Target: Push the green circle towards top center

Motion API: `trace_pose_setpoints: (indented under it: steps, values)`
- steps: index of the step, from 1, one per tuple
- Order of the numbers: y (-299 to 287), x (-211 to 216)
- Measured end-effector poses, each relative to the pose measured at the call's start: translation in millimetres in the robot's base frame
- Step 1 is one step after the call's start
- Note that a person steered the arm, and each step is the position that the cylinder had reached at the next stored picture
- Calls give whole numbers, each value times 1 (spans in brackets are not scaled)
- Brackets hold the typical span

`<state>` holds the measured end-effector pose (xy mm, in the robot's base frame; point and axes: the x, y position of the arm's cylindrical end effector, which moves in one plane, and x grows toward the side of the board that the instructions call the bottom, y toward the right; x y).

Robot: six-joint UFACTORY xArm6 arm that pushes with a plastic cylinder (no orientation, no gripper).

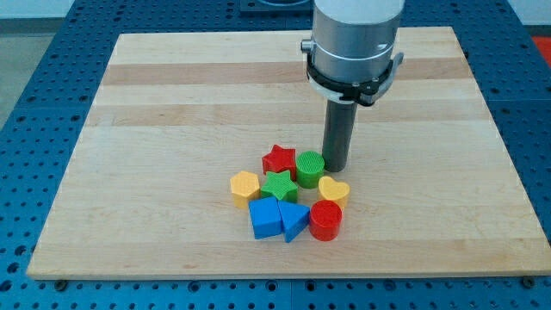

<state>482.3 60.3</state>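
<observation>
No jaws are fitted; the arm ends in a plain rod, so no open or closed state applies. The tip (335,166) is set on the board just beside the green circle (310,167), which lies at about 9 o'clock from the tip, touching or nearly so; contact cannot be confirmed. The circle has no long axis, so only the direction of the push matters.

The target, top center, lies at roughly 12 o'clock from the circle. A push from the present position would be judged to send the circle toward 9 o'clock, into the red star (278,159). The tip should therefore be brought round to the circle's 6 o'clock side, where the green star (280,185) and yellow heart (333,189) leave little room.

The rod is held upright beneath the grey wrist housing (355,43), above the wooden board (172,95). The cluster sits in the board's lower middle.
</observation>
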Motion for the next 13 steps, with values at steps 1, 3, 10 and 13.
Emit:
trace_pose_setpoints:
  steps: [1,3,10,13]
  values:
    - [0,0]
    - [56,17]
    - [-31,5]
    - [-77,-67]
